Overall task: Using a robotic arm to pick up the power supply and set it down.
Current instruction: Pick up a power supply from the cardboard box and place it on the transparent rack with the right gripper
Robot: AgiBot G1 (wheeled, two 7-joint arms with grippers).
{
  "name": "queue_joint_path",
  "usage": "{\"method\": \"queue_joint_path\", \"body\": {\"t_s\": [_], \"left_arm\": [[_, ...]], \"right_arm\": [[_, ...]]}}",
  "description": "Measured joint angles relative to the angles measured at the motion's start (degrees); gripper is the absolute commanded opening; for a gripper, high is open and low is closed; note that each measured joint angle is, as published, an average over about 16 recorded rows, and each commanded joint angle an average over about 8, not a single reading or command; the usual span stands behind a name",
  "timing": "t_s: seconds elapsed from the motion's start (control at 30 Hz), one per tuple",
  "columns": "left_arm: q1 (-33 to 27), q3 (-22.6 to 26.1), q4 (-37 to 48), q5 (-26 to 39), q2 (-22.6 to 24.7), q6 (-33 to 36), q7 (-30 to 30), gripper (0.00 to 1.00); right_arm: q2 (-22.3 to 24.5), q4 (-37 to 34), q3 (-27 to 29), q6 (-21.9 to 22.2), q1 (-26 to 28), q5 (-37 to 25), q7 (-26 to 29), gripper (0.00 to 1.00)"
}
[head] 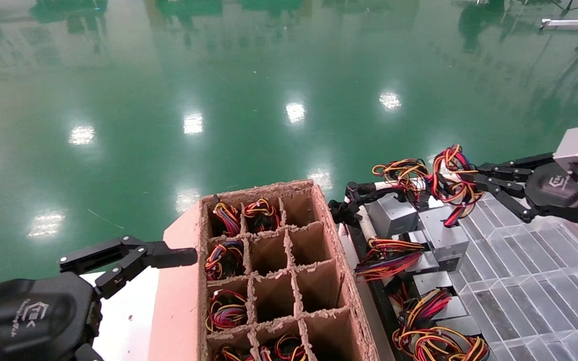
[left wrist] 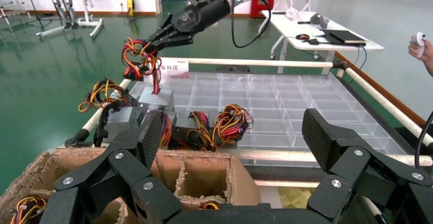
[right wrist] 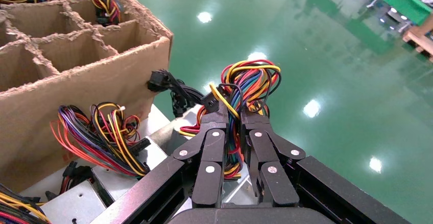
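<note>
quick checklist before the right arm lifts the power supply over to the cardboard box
1. Grip: right tool is shut on the wire bundle, not on the metal case. Ok for now, but a wire hold may swing.
2. Power supply: its case looks still seated among the other units. Whether it is lifted free: cannot tell.
3. Wires snagging neighbouring bundles: cannot tell.
4. Free cells in the cardboard box: several stand empty, including the right column. Ok.
5. Left tool: open, beside the box's left edge, away from the right arm's side. Ok.
</note>
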Motion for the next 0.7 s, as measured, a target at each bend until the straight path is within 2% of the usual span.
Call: {"method": "queue_joint_path", "body": {"t_s": [0.23,0.5,0.57,0.7], "left_arm": [[0.0,0.0,0.0,0.0,0.0,0.0,0.0,1.0],[0.0,0.0,0.0,0.0,0.0,0.0,0.0,1.0],[0.0,0.0,0.0,0.0,0.0,0.0,0.0,1.0],[0.0,0.0,0.0,0.0,0.0,0.0,0.0,1.0]], "right_arm": [[1.2,-0.8,1.1,1.8,-2.4,1.6,-1.0,0.0],[2.0,-1.4,1.9,6.2,-4.8,2.9,-1.7,0.01],[2.0,-1.4,2.1,7.4,-5.3,3.2,-1.8,0.13],[1.8,-1.4,2.3,9.4,-6.1,3.5,-1.8,0.53]]}}
